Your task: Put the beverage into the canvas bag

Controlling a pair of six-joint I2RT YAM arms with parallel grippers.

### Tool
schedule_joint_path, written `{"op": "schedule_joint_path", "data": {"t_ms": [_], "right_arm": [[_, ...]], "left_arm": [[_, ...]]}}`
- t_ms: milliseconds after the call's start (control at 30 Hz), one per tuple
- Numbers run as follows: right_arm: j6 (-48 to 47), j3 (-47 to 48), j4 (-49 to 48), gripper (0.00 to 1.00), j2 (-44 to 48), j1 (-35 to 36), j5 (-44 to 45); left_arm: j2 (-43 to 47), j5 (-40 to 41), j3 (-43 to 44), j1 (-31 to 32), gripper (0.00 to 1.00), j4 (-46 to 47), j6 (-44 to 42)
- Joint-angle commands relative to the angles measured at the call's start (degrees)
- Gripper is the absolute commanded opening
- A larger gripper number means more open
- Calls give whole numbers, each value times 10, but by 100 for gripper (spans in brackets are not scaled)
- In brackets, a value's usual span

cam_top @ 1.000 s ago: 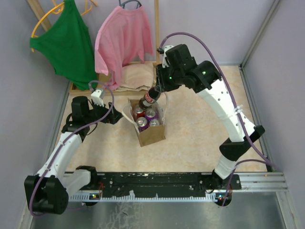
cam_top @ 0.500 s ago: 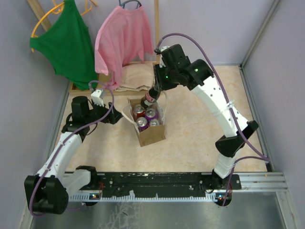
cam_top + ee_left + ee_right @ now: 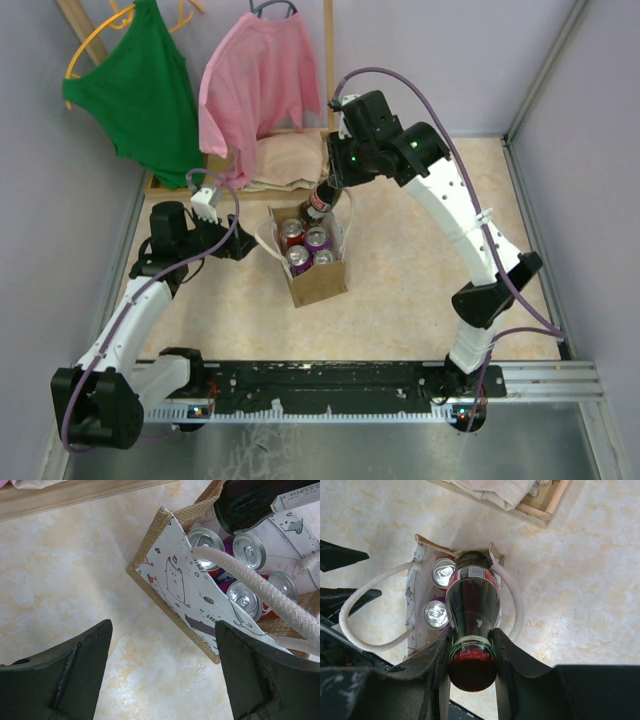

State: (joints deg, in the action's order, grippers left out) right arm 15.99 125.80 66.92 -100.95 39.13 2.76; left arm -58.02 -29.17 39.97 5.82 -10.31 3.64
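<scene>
Top cam: fixed high at near edge, looking down on whole table [image 3: 430, 270]. L wrist cam: close, low, angled at canvas bag [image 3: 175, 582] side. R wrist cam: close above, looking down. All 3 share bag's open top.

Cans [image 3: 305, 247] stand in the canvas bag [image 3: 320, 284], bottle [image 3: 321, 203] over its far end
</scene>
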Motion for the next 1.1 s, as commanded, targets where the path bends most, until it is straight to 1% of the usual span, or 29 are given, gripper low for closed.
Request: {"op": "schedule_joint_path", "data": {"t_ms": [0, 367, 667, 1067], "right_arm": [[-14, 45, -108, 0, 4, -6, 8], [-29, 48, -106, 0, -30, -6, 14], [-44, 96, -60, 0, -100, 5, 9], [-64, 148, -16, 0, -158, 30, 23]], "left_arm": [[-1, -3, 6, -4, 89, 7, -4], [-1, -2, 6, -4, 89, 4, -5], [-5, -2, 6, -4, 89, 6, -5], [-5, -4, 2, -4, 89, 9, -2]]}}
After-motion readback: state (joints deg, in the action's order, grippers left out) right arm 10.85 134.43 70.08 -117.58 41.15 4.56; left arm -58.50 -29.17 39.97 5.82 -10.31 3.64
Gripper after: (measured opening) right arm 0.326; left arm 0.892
